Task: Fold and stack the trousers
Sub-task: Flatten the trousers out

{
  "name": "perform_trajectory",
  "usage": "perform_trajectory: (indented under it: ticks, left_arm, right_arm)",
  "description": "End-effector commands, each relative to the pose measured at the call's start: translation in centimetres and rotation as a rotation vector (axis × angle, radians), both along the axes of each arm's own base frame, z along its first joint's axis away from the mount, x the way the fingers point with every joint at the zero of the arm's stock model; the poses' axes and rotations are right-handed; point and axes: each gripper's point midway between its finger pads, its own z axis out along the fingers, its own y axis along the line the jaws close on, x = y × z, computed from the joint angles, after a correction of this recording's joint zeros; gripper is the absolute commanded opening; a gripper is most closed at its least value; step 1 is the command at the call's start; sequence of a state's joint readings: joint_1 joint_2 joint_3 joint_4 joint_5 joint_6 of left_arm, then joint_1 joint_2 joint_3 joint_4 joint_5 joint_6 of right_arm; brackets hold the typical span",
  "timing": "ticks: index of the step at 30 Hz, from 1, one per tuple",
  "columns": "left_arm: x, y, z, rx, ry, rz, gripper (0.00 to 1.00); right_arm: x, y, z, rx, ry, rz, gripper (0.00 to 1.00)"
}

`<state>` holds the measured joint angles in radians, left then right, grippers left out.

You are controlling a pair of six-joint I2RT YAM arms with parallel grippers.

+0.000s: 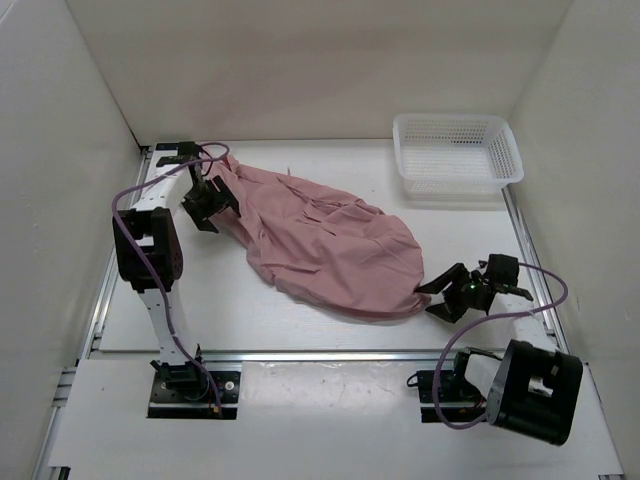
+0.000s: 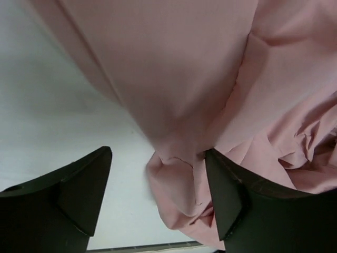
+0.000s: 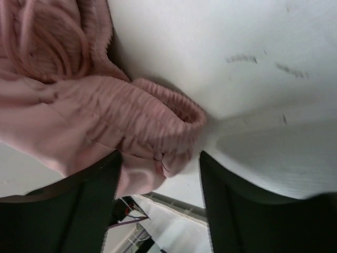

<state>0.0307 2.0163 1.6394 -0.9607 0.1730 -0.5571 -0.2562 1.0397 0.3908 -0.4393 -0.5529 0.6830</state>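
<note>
The dusty-pink trousers [image 1: 325, 245] lie in a wrinkled heap across the table, running from the far left to the near right. My left gripper [image 1: 210, 200] is open at their far-left end. In the left wrist view a fold of the trousers [image 2: 179, 174] lies between the open fingers [image 2: 229, 195], against the right one. My right gripper [image 1: 450, 290] is open at the near-right end. In the right wrist view the gathered waist [image 3: 158, 113] sits between the spread fingers [image 3: 226, 211], resting on the left one.
A white mesh basket [image 1: 458, 150] stands at the far right of the table. White walls close in the left, back and right sides. A metal rail [image 1: 320, 355] runs along the near edge.
</note>
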Motion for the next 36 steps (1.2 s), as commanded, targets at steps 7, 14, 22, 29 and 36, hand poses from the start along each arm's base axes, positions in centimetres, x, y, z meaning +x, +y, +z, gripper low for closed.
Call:
perform_trajectory:
  ticks: [7, 14, 22, 29, 36]
  left_arm:
    - [3.4, -0.6, 4.3, -0.033, -0.129, -0.055, 0.10]
    - [5.3, 1.7, 12.4, -0.036, -0.257, -0.024, 0.10]
    - [1.7, 5.6, 23.0, 0.024, -0.491, 0.037, 0.10]
    - [-2.4, 5.6, 16.4, 0.069, -0.374, 0.046, 0.34]
    - [0.9, 3.8, 8.9, 0.119, -0.187, 0.001, 0.63]
  right_arm:
    - [7.2, 0.2, 2.3, -0.022, -0.194, 0.031, 0.09]
    - [14.1, -2.7, 12.8, -0.197, -0.394, 0.025, 0.00]
    - [14.6, -4.9, 23.6, -0.364, -0.542, -0.015, 0.00]
    - [9.6, -7.2, 19.0, -0.458, -0.422, -0.164, 0.00]
    - [8.4, -6.7, 17.6, -0.447, -0.375, -0.128, 0.00]
